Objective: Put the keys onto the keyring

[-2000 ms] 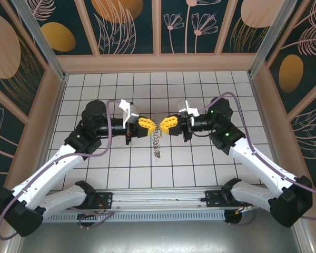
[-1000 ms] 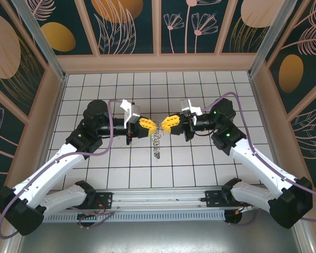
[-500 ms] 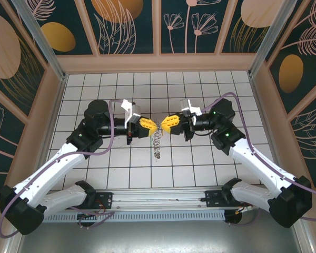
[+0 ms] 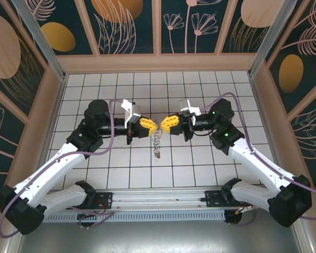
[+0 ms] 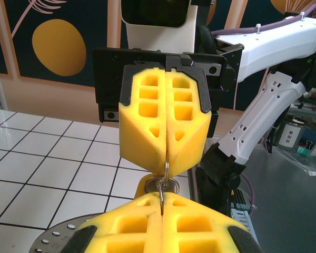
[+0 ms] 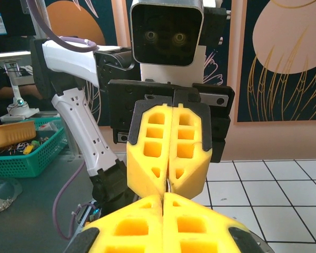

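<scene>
My left gripper (image 4: 152,125) and right gripper (image 4: 163,124) meet tip to tip above the middle of the white tiled table (image 4: 200,158). Both are shut. In the left wrist view the right gripper (image 5: 167,159) pinches a thin silvery keyring (image 5: 166,169) from above. My left gripper (image 5: 162,197) pinches a second thin wire loop linked to it. Just under the rings hangs the round metal head of the keys (image 5: 159,186), partly hidden by my fingers. A silvery chain (image 4: 157,143) dangles from the meeting point. In the right wrist view a sliver of ring (image 6: 169,185) shows between my right gripper (image 6: 163,197) and the left one.
Patterned walls (image 4: 158,26) enclose the table on three sides, and a metal rail (image 4: 158,203) runs along the near edge between the arm bases. A green basket (image 6: 21,155) of small items stands off the table behind the left arm.
</scene>
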